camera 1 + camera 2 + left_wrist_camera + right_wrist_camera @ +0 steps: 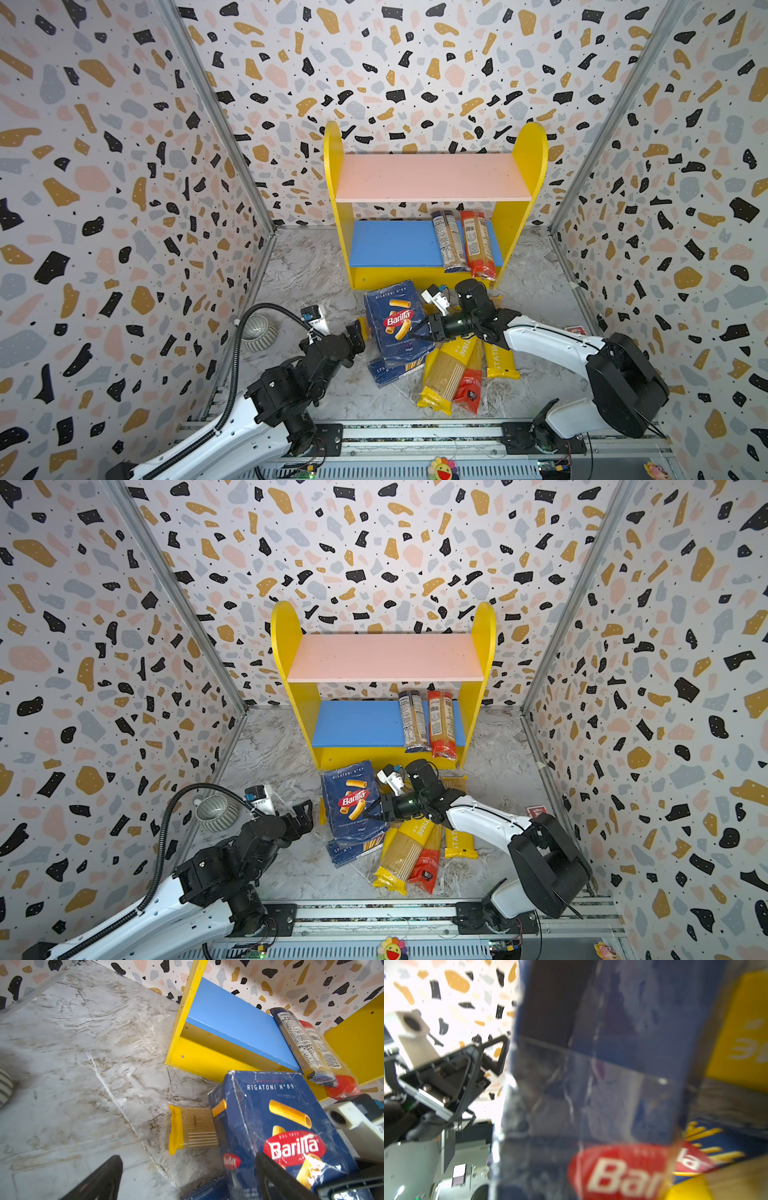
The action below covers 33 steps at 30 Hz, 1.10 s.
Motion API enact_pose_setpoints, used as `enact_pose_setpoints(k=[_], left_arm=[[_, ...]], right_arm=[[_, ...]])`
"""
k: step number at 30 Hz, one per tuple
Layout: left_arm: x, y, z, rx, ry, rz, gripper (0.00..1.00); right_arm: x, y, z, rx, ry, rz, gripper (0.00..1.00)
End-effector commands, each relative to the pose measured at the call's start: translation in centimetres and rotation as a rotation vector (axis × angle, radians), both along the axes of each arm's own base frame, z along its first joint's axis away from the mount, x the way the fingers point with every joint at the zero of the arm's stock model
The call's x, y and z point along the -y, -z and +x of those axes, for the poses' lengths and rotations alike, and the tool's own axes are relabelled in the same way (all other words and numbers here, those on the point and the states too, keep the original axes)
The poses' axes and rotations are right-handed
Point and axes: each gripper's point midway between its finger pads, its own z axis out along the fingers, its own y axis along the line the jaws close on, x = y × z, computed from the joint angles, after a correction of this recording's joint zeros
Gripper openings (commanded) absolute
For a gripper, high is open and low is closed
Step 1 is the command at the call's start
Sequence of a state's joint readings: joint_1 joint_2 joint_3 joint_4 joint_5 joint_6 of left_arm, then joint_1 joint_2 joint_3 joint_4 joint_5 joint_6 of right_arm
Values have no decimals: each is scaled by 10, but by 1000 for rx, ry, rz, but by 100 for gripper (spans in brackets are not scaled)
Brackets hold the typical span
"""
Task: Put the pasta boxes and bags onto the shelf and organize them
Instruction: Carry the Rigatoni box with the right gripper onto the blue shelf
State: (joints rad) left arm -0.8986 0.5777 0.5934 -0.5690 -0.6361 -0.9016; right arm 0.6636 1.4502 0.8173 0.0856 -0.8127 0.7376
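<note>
Rigatoni box (395, 322) tilted in the air before shelf (521, 162), above spaghetti box (392, 369) and yellow bags (446, 370), right edge pinched by right hand (419, 330), left hand (356, 332) spread wide just beside it

**Surface finishes.**
- Rigatoni box (280, 1126): printed card under glossy, creased clear film.
- Shelf (528, 166): smooth painted board. The yellow sides are slightly shiny; the pink and blue boards are matt.
- Spaghetti bags (446, 374): glossy plastic film, part clear, part printed.
- Tabletop (83, 1064): smooth marble-look sheet with a soft sheen.
- Bowl (216, 812): ribbed, glazed-looking.
- My left tool (356, 334): matt black plastic.
- My arm shells (548, 340): glossy white plastic.
</note>
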Motion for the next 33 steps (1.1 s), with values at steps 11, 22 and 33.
enact_pose_setpoints(k=[11,22,33], left_arm=[[-7,-52,-1,83,24,42,99],[-11,-70,-2,108,32,52,100],[-15,-84,-2,128,25,75,100]], right_arm=[[-14,-116,80,341,99,133,39],[-33,-149,143,396,183,176,39],[-59,-162,193,406,225,229,39]])
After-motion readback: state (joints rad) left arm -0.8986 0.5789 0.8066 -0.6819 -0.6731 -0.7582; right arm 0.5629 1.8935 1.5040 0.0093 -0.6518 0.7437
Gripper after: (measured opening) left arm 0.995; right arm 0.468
